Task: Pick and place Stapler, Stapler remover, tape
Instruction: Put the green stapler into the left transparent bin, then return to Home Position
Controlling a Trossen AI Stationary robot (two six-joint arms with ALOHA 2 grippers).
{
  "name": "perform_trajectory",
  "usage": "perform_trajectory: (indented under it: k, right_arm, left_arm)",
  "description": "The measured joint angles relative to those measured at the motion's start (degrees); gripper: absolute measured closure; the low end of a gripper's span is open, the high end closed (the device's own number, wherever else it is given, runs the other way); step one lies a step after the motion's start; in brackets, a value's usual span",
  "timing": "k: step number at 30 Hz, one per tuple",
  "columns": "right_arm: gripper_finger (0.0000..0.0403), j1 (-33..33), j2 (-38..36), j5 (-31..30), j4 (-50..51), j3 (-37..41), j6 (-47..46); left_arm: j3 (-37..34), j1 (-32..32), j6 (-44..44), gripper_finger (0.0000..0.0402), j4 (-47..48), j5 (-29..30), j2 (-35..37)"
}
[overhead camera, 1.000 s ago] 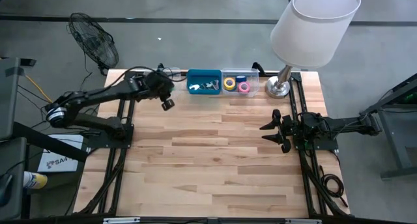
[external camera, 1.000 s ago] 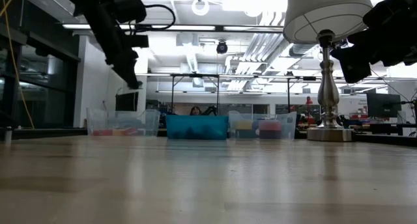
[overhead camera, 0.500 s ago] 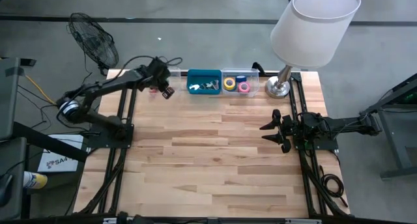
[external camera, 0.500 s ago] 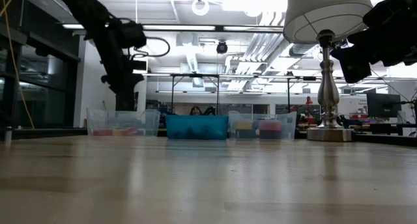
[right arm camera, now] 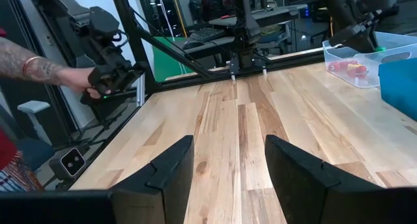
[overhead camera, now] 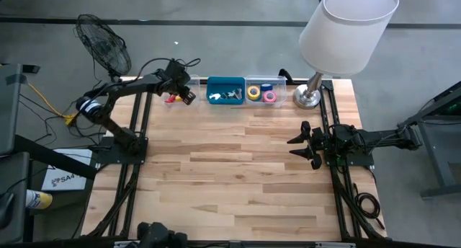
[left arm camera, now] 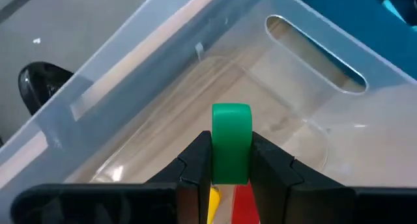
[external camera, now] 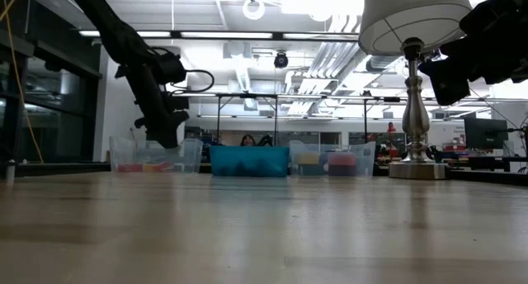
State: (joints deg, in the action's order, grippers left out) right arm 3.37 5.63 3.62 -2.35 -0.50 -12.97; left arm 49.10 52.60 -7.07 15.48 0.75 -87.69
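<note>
My left gripper point(overhead camera: 186, 96) point(left arm camera: 231, 167) hangs over the clear bin point(overhead camera: 193, 80) point(left arm camera: 163, 42) at the table's far left, shut on a small green stapler point(left arm camera: 231, 136). A red and a yellow stapler point(overhead camera: 171, 99) lie in that bin. The blue bin point(overhead camera: 225, 90) beside it holds silvery stapler removers. A second clear bin point(overhead camera: 261, 91) holds the tape: a yellow roll point(overhead camera: 253, 92), a pink roll point(overhead camera: 269, 96) and a blue roll point(overhead camera: 266, 86). My right gripper point(overhead camera: 294, 141) point(right arm camera: 228, 165) waits open at the table's right side, level. My left gripper pinches the green stapler by its two flat sides point(left arm camera: 229, 160) between its two fingers point(left arm camera: 195, 162). The fingers slant down from the table's left side into the bin's opening. The stapler's rounded end point(left arm camera: 231, 113) sticks out past the fingertips, over the bin's floor. Whether it touches the floor does not show.
A lamp point(overhead camera: 310, 95) with a wide white shade stands at the far right, next to the tape bin. A fan point(overhead camera: 104, 42) stands beyond the far left corner. A person's forearm and hand point(right arm camera: 45, 71) hold a dark handle beyond the table's edge. Bare wood fills the middle point(overhead camera: 230, 169).
My left gripper has swung toward the table's far left corner and sunk, from above the wood in front of the bins to the clear bin's opening, and it has rolled a little. It has kept hold of the green stapler.
</note>
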Motion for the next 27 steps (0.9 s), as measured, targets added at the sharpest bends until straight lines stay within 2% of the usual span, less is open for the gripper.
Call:
perform_trajectory:
  k: [5, 16, 20, 27]
  right_arm:
    - [0.0222, 0.0, 0.0, 0.0, 0.0, 0.0, 0.0]
    - [0.0222, 0.0, 0.0, 0.0, 0.0, 0.0, 0.0]
    - [0.0222, 0.0, 0.0, 0.0, 0.0, 0.0, 0.0]
    - [0.0222, 0.0, 0.0, 0.0, 0.0, 0.0, 0.0]
  left_arm:
    - [0.0, -0.1, 0.0, 0.0315, -1.0, 0.1, -0.7]
    - [0.0, -0.1, -0.1, 0.0237, -1.6, -0.3, -0.7]
    - [0.7, -0.1, -0.9, 0.0216, -1.9, -4.1, -0.6]
    - [5.4, -0.1, -2.9, 0.0211, -2.0, -15.8, -0.5]
